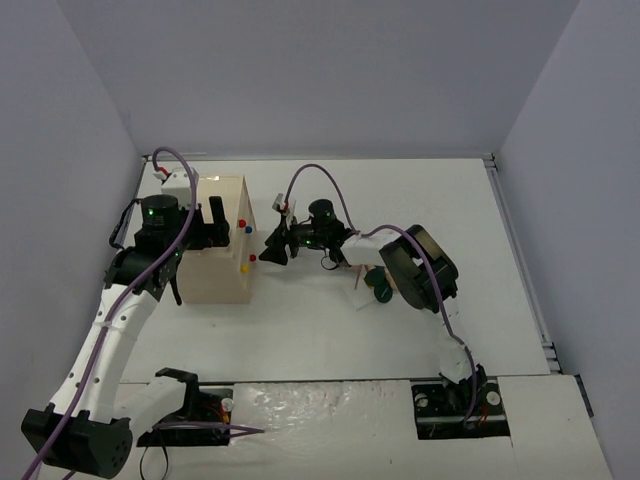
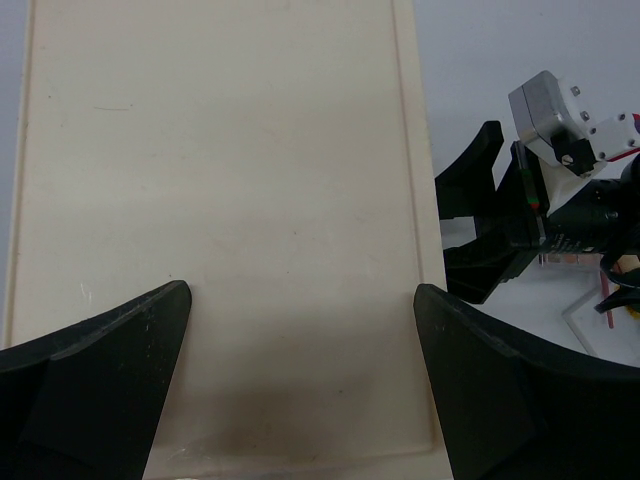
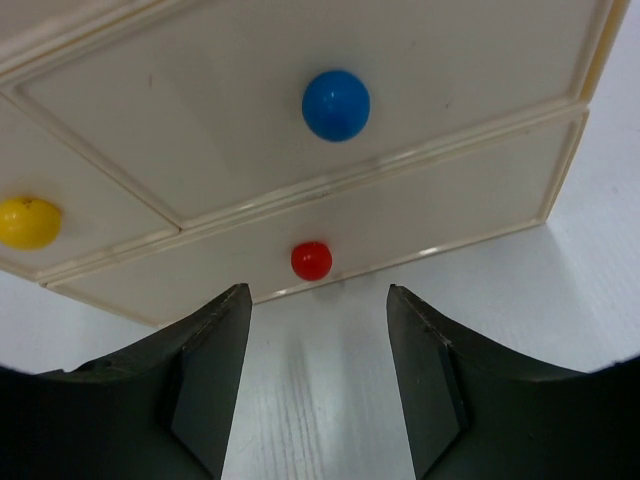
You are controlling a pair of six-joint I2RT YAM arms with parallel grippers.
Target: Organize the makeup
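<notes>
Right claw (image 3: pixel 318 300) faces the cream plastic drawer box (image 3: pixel 450 100), fingers apart with nothing between them. The small red round knob (image 3: pixel 311 260) sits dead ahead, just above the gap, low centre of the wrist view. Right arm is nearer it. Left claw (image 2: pixel 300 330) hangs spread wide over the box's flat top, empty. The makeup, dark green round compacts (image 1: pixel 381 288) and a thin pink pencil (image 1: pixel 357 285), lies on the white table (image 1: pixel 300 330) behind the right claw, right of centre overhead.
</notes>
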